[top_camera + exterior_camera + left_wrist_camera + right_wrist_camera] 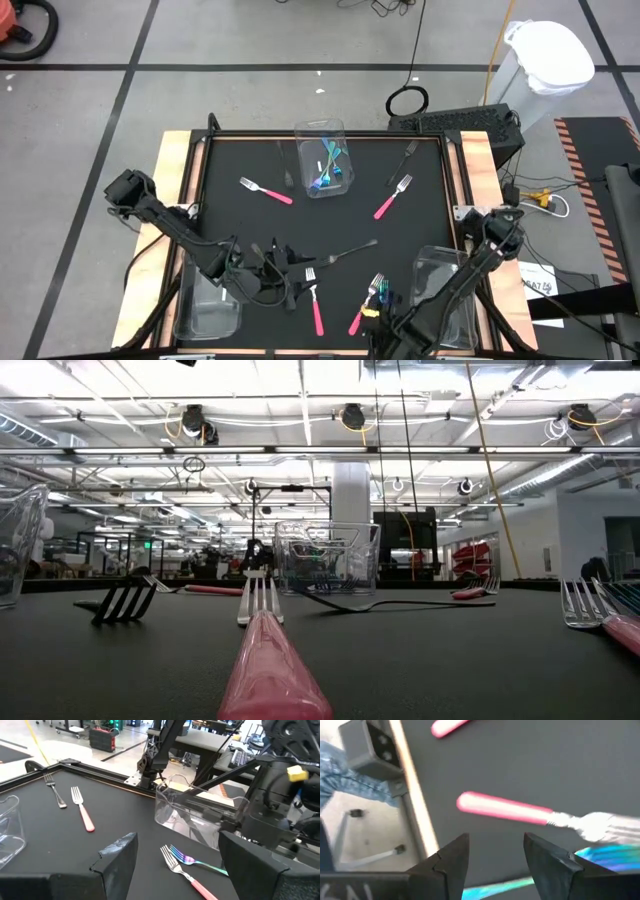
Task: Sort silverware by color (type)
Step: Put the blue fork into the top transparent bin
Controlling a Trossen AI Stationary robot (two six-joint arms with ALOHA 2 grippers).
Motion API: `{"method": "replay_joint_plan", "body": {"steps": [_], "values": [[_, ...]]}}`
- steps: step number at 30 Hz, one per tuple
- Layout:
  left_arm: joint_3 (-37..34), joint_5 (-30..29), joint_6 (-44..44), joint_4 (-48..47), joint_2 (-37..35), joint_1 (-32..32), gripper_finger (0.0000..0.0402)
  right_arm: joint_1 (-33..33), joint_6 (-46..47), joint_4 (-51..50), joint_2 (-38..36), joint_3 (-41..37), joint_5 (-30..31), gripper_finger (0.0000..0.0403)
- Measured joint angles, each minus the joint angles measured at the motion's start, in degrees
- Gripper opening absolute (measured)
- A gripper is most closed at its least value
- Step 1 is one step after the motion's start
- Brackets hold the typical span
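Note:
Silverware lies scattered on the black table (pixel 250 225). Near the front edge a pink-handled fork (pixel 505 810) and a shimmering teal fork (pixel 197 863) lie side by side, heads toward the far side. My right gripper (pixel 375 318) hovers open just above them, tipped down, with nothing between its fingers (pixel 492 852). My left gripper (pixel 290 275) stands open at the front left, pointing nearly level toward that pair, its fingers (pixel 120 855) empty. Another pink fork (pixel 316 310) lies between the two grippers. Teal forks stand in the far clear bin (pixel 322 160).
Pink forks (pixel 265 190) (pixel 392 197) and dark forks (pixel 408 160) (pixel 345 252) lie flat farther back. Clear bins sit at the front left (pixel 210 305) and front right (pixel 445 290), the latter right beside my right arm. A wooden rim (pixel 180 180) frames the table.

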Motion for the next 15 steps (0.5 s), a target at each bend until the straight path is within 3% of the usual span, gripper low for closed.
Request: {"method": "replay_joint_plan", "body": {"steps": [9,15], "values": [[0.0,0.03,-1.48,0.46,0.0,-1.41,0.0279,2.68,11.1,-1.15,0.21,1.49,-0.57,0.0183],[0.0,-0.01,-1.5,0.91,0.0,-2.73,0.0279,1.32,20.9,-8.45,0.19,1.49,-8.67,0.0183]]}}
